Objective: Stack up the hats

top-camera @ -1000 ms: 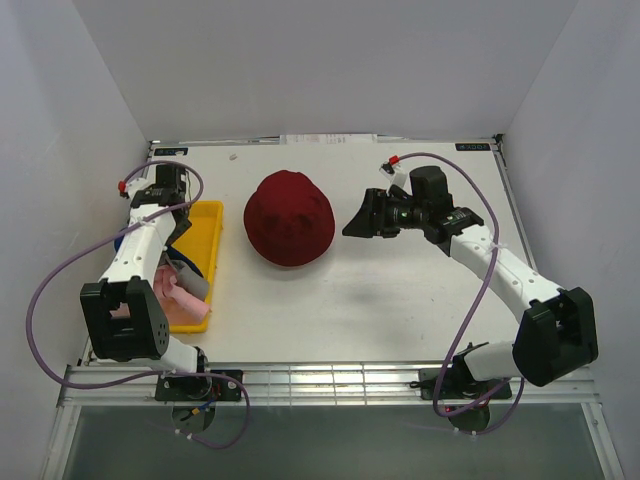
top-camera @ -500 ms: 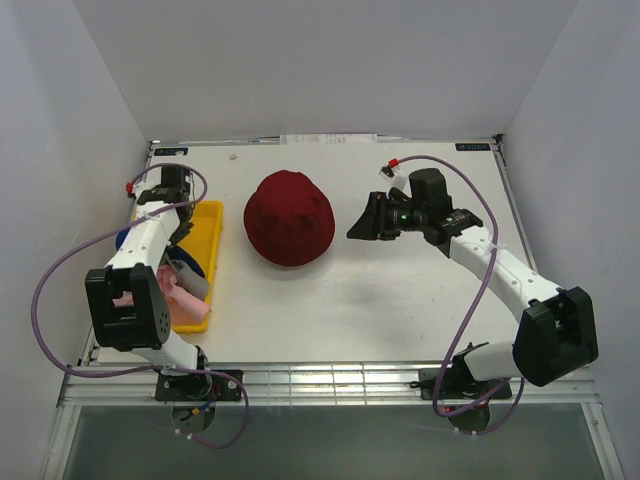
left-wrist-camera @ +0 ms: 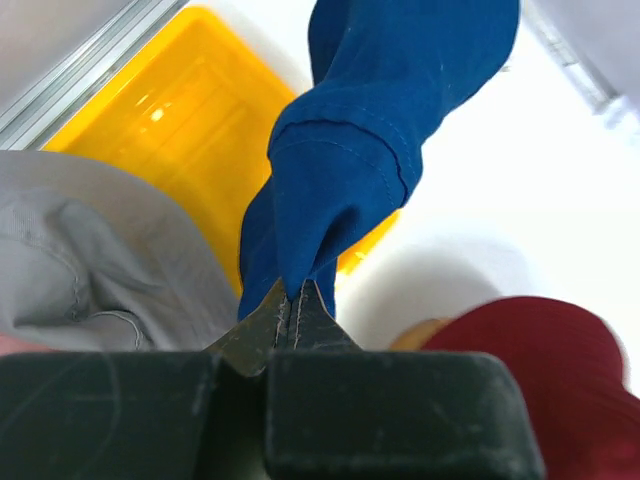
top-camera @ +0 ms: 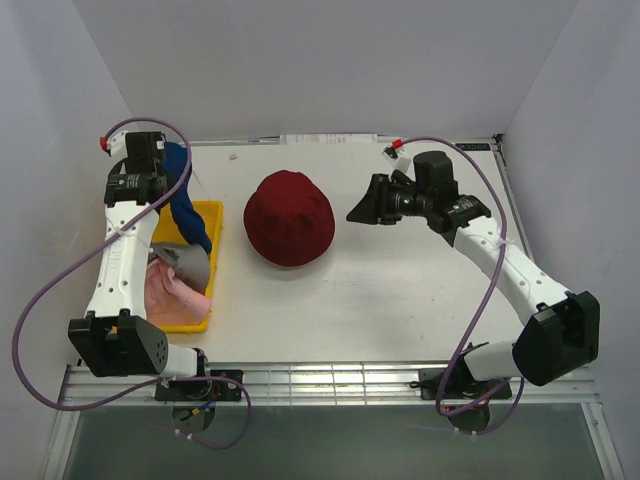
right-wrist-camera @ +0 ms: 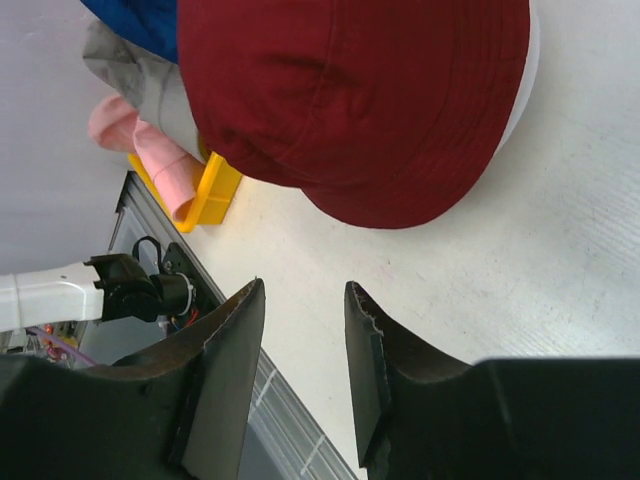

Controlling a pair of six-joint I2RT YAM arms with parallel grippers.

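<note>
My left gripper [left-wrist-camera: 293, 290] is shut on a fold of the navy blue hat [left-wrist-camera: 370, 130]. That hat [top-camera: 188, 200] hangs from the raised left gripper [top-camera: 168, 160] over the tray's far end. The grey hat [top-camera: 190, 265] and the light pink hat [top-camera: 165, 295] lie in the yellow tray [top-camera: 208, 215]. At the table's middle sits the dome-shaped dark red hat [top-camera: 289, 217], with a tan edge [left-wrist-camera: 420, 335] showing under its rim. My right gripper [top-camera: 358, 212] hovers just right of it, open, with nothing between its fingers [right-wrist-camera: 372, 360].
The yellow tray [left-wrist-camera: 190, 110] stands along the left edge of the table, near the left wall. White walls close in the back and both sides. A metal rail [top-camera: 330, 380] runs along the near edge, by the arm bases.
The left gripper shut on the blue hat and lifted it up and back out of the tray. The right gripper's jaws narrowed and it shifted slightly back.
</note>
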